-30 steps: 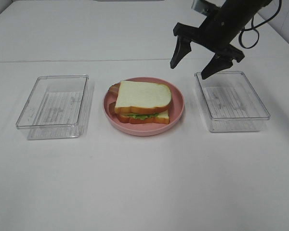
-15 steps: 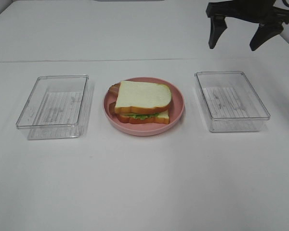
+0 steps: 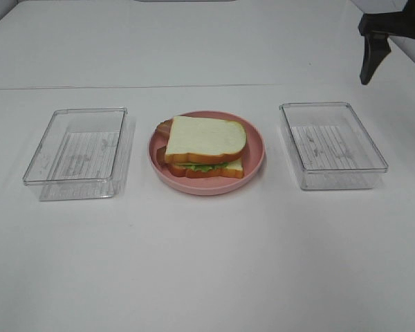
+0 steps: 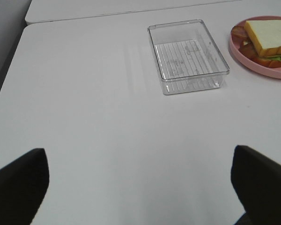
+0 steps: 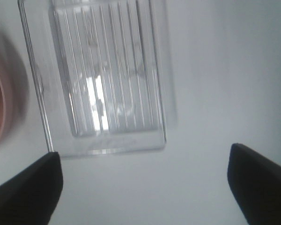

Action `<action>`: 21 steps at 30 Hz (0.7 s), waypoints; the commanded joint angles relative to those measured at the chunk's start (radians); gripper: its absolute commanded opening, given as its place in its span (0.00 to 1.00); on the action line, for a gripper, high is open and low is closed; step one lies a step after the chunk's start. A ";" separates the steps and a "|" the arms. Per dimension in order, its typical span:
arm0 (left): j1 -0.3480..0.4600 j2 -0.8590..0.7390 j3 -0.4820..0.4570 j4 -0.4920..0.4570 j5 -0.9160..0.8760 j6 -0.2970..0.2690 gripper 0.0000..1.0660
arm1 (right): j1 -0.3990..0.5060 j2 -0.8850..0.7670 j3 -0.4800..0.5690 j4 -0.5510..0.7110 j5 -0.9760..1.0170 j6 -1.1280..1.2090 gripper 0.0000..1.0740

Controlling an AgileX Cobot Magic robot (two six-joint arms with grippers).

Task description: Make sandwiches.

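white tabletop [image 3: 207,263] bare in front; further back, a clear left tray [image 3: 77,151], a pink plate [image 3: 256,149] and a clear right tray [image 3: 332,144] in a row. stacked on the plate: sandwich [image 3: 206,146] with white bread on top, green lettuce [image 3: 205,167] peeking out, bacon [image 3: 164,127] showing at the far-left edge. beyond, right gripper [image 5: 145,187] spread wide and holding nothing near the right tray; left gripper [image 4: 140,183] likewise wide apart, empty, over bare table.
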 commanded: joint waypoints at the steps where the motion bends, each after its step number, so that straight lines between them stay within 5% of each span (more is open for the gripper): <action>1: -0.005 -0.015 0.002 0.002 -0.004 -0.001 0.92 | 0.000 -0.113 0.123 0.006 0.063 -0.001 0.85; 3: -0.005 -0.015 0.002 0.002 -0.004 -0.001 0.92 | 0.000 -0.283 0.316 0.006 -0.004 -0.001 0.85; 10: -0.005 -0.015 0.002 0.005 -0.004 -0.001 0.92 | 0.000 -0.725 0.644 0.006 -0.079 -0.002 0.85; 21: -0.005 -0.015 0.002 -0.001 -0.005 -0.002 0.92 | 0.000 -1.272 0.919 0.030 -0.063 -0.009 0.85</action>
